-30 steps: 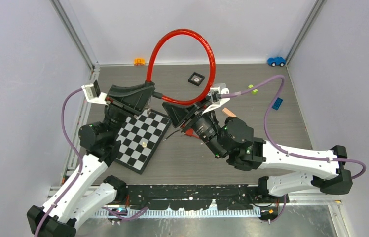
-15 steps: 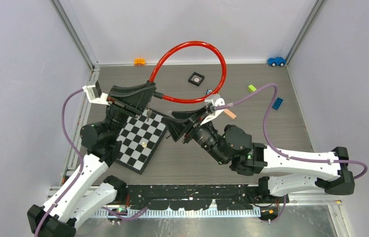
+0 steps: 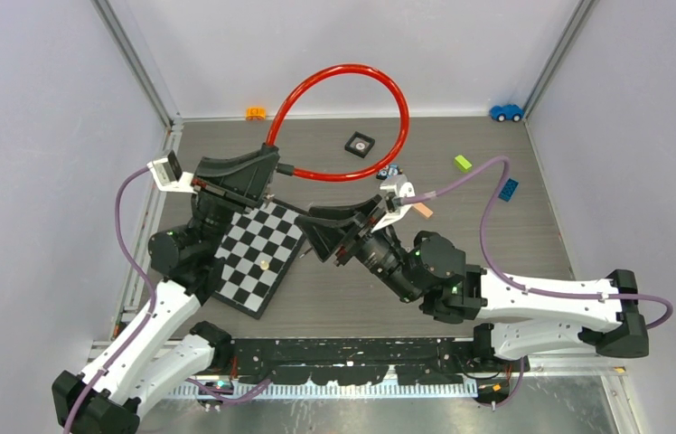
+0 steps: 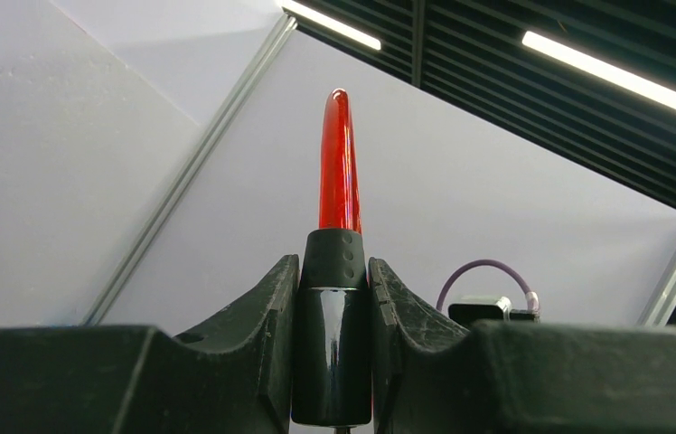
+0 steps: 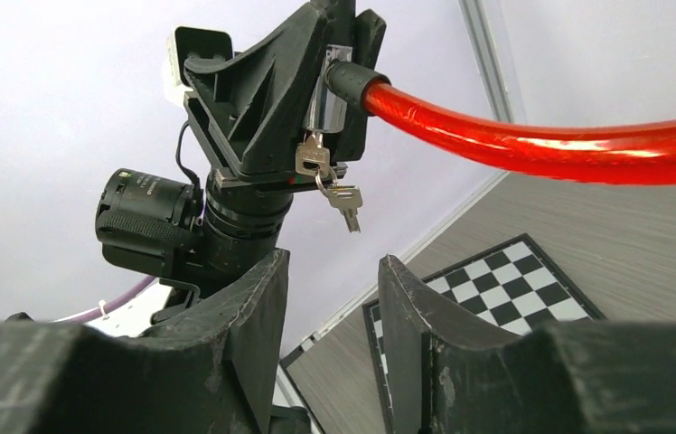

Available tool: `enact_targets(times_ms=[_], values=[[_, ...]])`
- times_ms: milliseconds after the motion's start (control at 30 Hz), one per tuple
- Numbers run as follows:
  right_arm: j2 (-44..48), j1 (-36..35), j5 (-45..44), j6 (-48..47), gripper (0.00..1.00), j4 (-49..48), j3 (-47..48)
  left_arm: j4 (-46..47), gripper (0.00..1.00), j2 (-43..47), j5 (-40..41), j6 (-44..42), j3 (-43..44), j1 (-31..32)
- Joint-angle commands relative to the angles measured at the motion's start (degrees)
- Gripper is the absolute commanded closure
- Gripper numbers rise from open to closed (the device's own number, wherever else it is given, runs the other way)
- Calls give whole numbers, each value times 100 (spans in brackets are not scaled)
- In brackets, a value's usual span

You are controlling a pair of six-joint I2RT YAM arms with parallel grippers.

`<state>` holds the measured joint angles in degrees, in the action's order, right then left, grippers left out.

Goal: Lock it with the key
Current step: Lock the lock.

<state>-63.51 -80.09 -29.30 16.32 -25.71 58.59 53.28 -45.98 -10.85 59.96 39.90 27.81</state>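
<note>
From above, the left gripper is raised over the far-left part of the dark grey wood-grain worktop, above the far corner of a black-and-white chequered board that lies near the left edge. Its fingers are clamped on the shiny silver cylindrical lock barrel of a cable lock, and the glossy red cable arches from there in a big loop towards the far edge. The right gripper sits just beside the board's right corner, pointing left, a little short of the barrel. Along the far edge are a small orange toy and a blue toy car. Inside the loop's outline sits a small black square piece. Towards the right lie a green block, a blue block and a salmon-coloured block. In the left wrist view, the barrel stands upright, squeezed between the two fingers, with the red cable rising straight out of its top. In the right wrist view, the right gripper's fingers stand apart with nothing between them. Beyond them the left gripper holds the barrel, and a small bunch of silver keys hangs from its lower end, one of them apparently seated in the lock, though I can't make that out for sure.
</note>
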Motion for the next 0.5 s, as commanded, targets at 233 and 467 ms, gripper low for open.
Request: enact_targets(times_ms=[233, 467], values=[[-350, 82, 109, 245, 56, 1050, 1342, 231, 100, 363, 97, -183, 233, 22], [-802, 105, -832, 327, 52, 3160, 3456, -213, 100, 484, -156, -453, 148, 22]])
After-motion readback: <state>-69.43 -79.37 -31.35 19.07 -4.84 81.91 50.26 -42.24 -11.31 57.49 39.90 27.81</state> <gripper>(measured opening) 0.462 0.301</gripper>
